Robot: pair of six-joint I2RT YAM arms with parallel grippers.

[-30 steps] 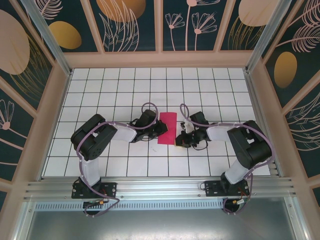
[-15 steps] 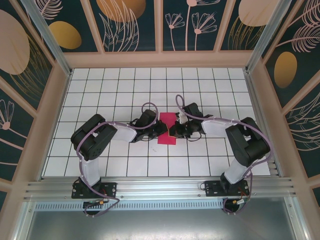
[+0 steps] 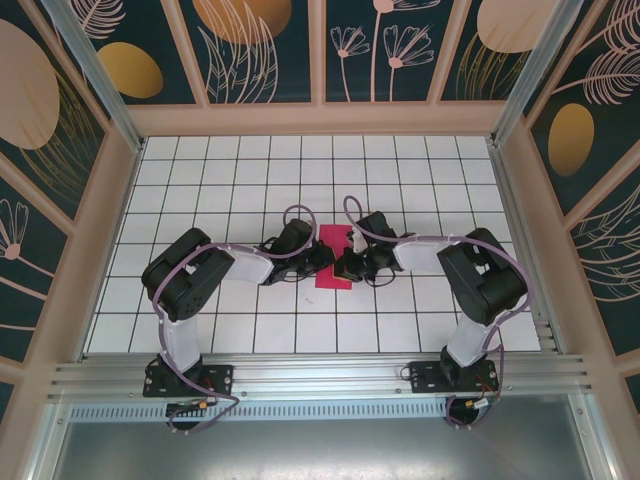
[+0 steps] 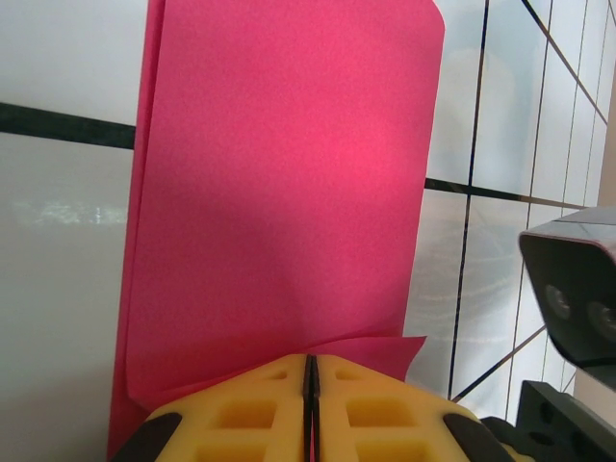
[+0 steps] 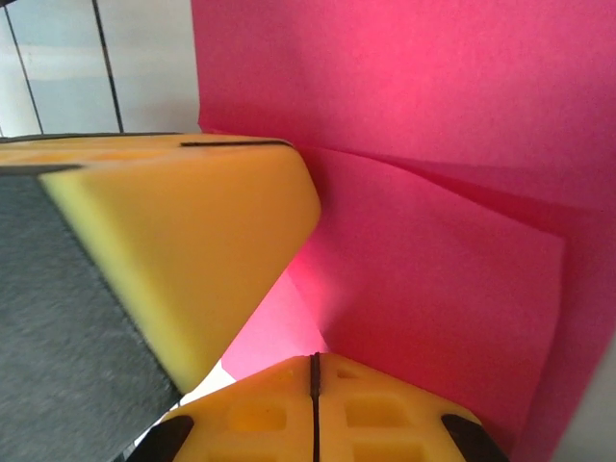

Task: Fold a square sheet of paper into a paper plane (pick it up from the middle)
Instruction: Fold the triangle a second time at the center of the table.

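The square sheet of paper (image 3: pixel 334 240) lies folded into a narrow magenta-pink rectangle on the white grid table (image 3: pixel 230 180), between the two arms. My left gripper (image 3: pixel 322 259) is at its left edge, low down. In the left wrist view the left gripper (image 4: pixel 310 359) is shut, and the sheet (image 4: pixel 289 173) lifts in a small flap right at the tips. My right gripper (image 3: pixel 346 267) reaches in over the sheet's lower right part. In the right wrist view the right gripper (image 5: pixel 315 357) is shut where a raised, creased corner of the paper (image 5: pixel 433 260) meets its tips. No paper plane shape shows.
The left gripper's yellow pad (image 5: pixel 173 250) sits close beside the right gripper's tips. The right wrist's camera housing (image 4: pixel 576 284) shows at the edge of the left wrist view. Dark, pink-framed walls (image 3: pixel 105 230) ring the table on three sides.
The right gripper has moved left and a little up, from beside the sheet's lower right corner onto the sheet. The left gripper and the rest of the sheet have stayed put.
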